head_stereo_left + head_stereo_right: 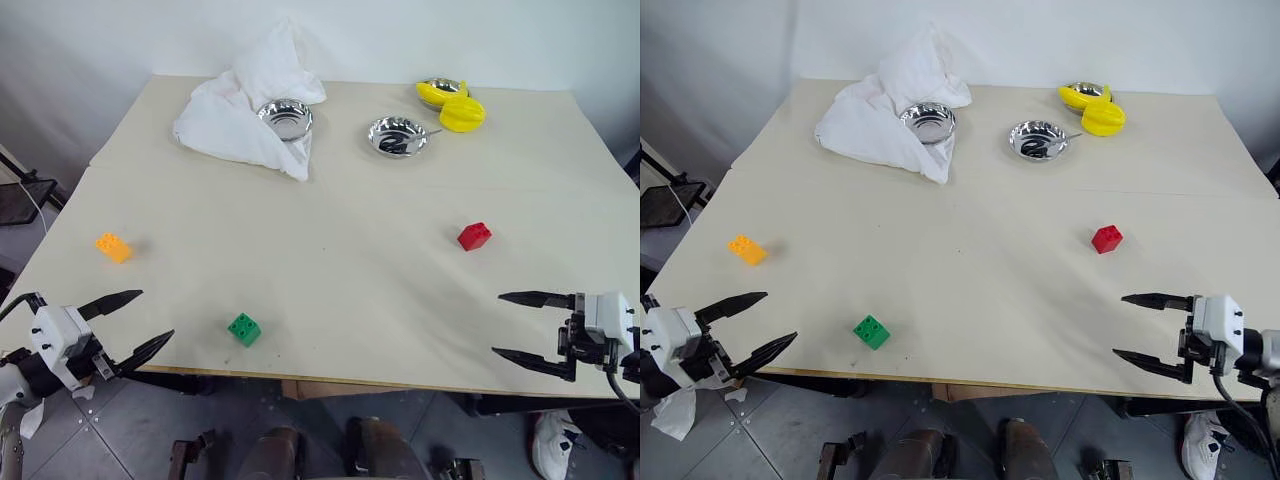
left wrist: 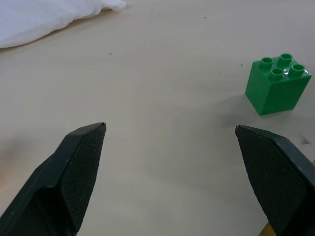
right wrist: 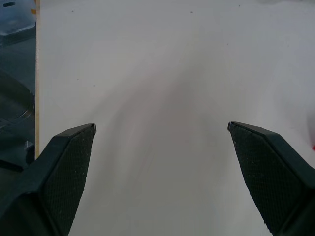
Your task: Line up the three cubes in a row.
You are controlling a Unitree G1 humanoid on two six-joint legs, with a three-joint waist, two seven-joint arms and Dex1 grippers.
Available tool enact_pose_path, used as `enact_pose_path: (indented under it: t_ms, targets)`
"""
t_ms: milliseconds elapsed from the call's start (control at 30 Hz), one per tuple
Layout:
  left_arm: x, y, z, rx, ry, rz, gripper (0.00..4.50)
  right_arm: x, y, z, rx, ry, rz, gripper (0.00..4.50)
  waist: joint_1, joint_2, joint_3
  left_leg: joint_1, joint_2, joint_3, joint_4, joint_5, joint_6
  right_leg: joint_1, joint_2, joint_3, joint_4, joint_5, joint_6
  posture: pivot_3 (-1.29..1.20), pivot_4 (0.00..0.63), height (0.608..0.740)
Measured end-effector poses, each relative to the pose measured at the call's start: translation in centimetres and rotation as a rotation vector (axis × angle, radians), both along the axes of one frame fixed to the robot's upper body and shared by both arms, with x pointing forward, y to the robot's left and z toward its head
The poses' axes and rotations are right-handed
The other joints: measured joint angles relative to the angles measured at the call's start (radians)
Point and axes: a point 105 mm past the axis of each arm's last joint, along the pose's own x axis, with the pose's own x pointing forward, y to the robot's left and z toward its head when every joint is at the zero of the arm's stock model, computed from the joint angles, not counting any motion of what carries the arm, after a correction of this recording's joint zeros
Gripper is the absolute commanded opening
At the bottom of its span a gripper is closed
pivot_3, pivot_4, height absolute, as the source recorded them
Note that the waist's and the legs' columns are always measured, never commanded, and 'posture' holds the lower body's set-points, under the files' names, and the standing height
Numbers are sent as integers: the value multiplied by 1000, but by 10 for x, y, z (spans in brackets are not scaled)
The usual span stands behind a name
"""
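While both the left gripper [image 1: 135, 322] and right gripper [image 1: 520, 327] hover wide open and empty at the desk's [image 1: 350, 270] near edge, ready to gather, the orange cube [image 1: 113, 246] sits near its left edge, the green cube [image 1: 244, 328] near its front edge, the red cube [image 1: 474, 236] toward its right edge.

Test lab: bare table [image 1: 330, 190] against plain white wall [image 1: 420, 35].

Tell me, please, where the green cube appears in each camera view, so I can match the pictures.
Left eye view: green cube near the table's front edge, left of centre.
Right eye view: same place, slightly further left.
Left wrist view: beyond the open left gripper, toward its right finger.
Right wrist view: bare tabletop between the fingers.
Shared landmark: the white cloth.
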Motion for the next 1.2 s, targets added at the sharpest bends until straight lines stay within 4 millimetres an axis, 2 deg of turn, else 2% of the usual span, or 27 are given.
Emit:
enact_pose_path:
  t_ms: [200, 333, 433, 567, 667, 767, 867, 967, 1067, 1200]
  targets:
    - [5, -2, 5, -72, -11, -2, 4463, -4, -1, -3, 39, -9, -75, 4500, 2, 0, 0, 0, 0, 0, 0, 0, 0, 0, 0, 0, 0, 0, 0, 0, 150, 740]
    - [10, -13, 18, -157, -29, -48, 4463, -6, -21, 2, 94, -39, -251, 4500, 4, 0, 0, 0, 0, -1, 0, 0, 0, 0, 0, -1, 0, 0, 0, 0, 150, 740]
    - [16, -30, 29, -237, -62, -105, 4463, -10, -43, 5, 166, -87, -443, 4500, 5, 0, 0, 0, 0, -1, 0, 0, -1, 0, 0, 0, 0, 0, 0, 0, 150, 740]
    - [24, -65, 42, -362, -44, -229, 4463, -19, -71, 2, 273, -154, -710, 4500, 2, 0, -1, 0, 0, 0, 0, 0, -1, 0, 1, 0, 2, 0, 0, 0, 150, 740]
    - [28, -82, 50, -406, -42, -292, 4463, -24, -84, -2, 346, -184, -855, 4500, -3, 1, -1, 1, 0, 0, 0, 1, -2, 0, 1, 1, 4, 0, 0, 0, 150, 740]
    - [31, -92, 54, -415, -28, -337, 4463, -23, -76, -10, 416, -180, -902, 4500, -8, 2, -2, 3, 0, 0, 1, 1, -4, -1, 2, 2, 8, 0, 0, 0, 150, 740]
    - [32, -95, 53, -405, -14, -360, 4463, -11, -62, -11, 464, -163, -898, 4500, -14, 4, -3, 3, 0, 1, 1, 2, -5, -1, 2, 2, 9, 0, 0, 0, 150, 740]
    - [36, -92, 48, -378, -4, -354, 4463, 15, -33, 3, 486, -159, -813, 4500, -22, 4, -3, 4, 0, 1, 1, 3, -6, -1, 2, 2, 10, 0, -1, 0, 150, 740]
    - [38, -89, 44, -346, -5, -349, 4463, 58, -16, 5, 438, -57, -861, 4500, -26, 4, -3, 2, 0, 1, 2, 4, -6, -3, 2, 3, 11, 0, -3, 0, 150, 740]
    - [35, -88, 41, -332, 3, -359, 4463, 84, 4, 12, 396, -12, -871, 4500, -12, 4, -3, 0, 0, -1, 1, 4, -8, -7, 2, 1, 15, 0, -3, 0, 150, 740]
